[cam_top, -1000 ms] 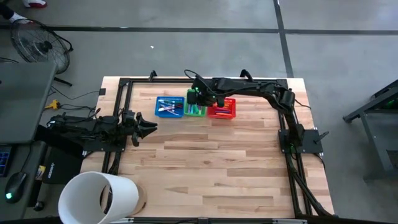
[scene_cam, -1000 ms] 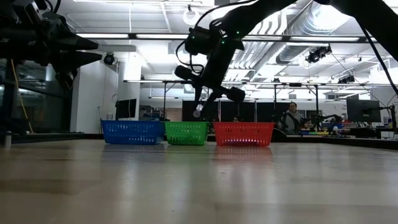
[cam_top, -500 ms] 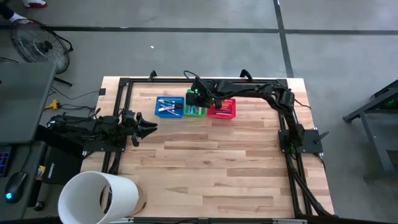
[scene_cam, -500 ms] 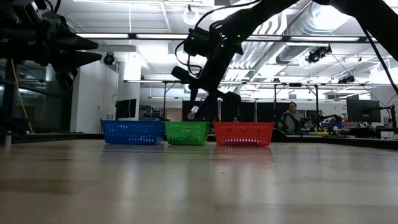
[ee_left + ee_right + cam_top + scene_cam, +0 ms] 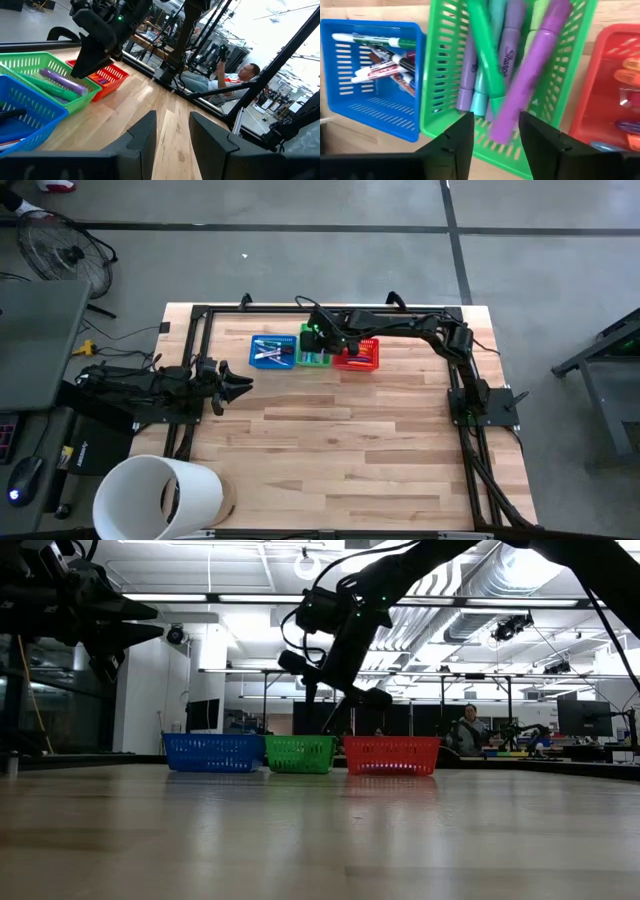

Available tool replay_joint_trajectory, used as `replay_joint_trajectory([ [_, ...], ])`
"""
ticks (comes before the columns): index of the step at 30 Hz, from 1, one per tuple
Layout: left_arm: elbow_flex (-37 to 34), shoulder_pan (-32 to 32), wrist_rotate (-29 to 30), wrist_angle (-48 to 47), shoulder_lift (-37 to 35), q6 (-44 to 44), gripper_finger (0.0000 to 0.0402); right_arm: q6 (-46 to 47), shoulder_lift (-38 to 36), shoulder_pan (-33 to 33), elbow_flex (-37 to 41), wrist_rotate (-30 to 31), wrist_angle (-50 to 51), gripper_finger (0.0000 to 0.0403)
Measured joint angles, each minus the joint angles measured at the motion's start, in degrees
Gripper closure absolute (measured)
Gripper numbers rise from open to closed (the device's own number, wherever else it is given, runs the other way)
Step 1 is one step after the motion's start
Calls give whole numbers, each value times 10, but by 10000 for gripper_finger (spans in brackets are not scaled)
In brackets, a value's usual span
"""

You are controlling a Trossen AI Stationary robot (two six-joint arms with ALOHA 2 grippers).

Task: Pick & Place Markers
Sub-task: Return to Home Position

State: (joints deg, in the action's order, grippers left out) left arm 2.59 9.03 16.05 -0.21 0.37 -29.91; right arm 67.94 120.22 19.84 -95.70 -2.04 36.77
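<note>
Three mesh baskets stand in a row at the table's far side: blue (image 5: 270,351), green (image 5: 314,350) and red (image 5: 357,355). My right gripper (image 5: 496,117) hangs open just above the green basket (image 5: 445,75), pointing steeply down, with nothing between its fingers. A purple marker (image 5: 525,85) lies slanted across green, purple and teal markers (image 5: 485,55) inside that basket. White-bodied markers (image 5: 380,65) lie in the blue basket and orange ones (image 5: 625,75) in the red. My left gripper (image 5: 172,135) waits open and level at the table's left edge.
A black frame (image 5: 200,315) runs along the table's left, far and right edges. A large white cylinder (image 5: 160,498) stands at the near left corner. Bare wood (image 5: 350,450) fills the middle and near side. A person (image 5: 240,75) sits in the room beyond.
My right gripper has opened above the green basket and let go of the marker it held pointing down. The marker no longer hangs below the fingers in the low view.
</note>
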Motion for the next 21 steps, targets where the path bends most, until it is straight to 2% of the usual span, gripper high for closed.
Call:
replay_joint_trajectory([
  [10,0,0,0,0,0,0,286,-55,-32,-4,-2,7,-6,269],
  [21,0,0,0,0,0,0,286,-320,-123,-71,-3,12,53,286],
])
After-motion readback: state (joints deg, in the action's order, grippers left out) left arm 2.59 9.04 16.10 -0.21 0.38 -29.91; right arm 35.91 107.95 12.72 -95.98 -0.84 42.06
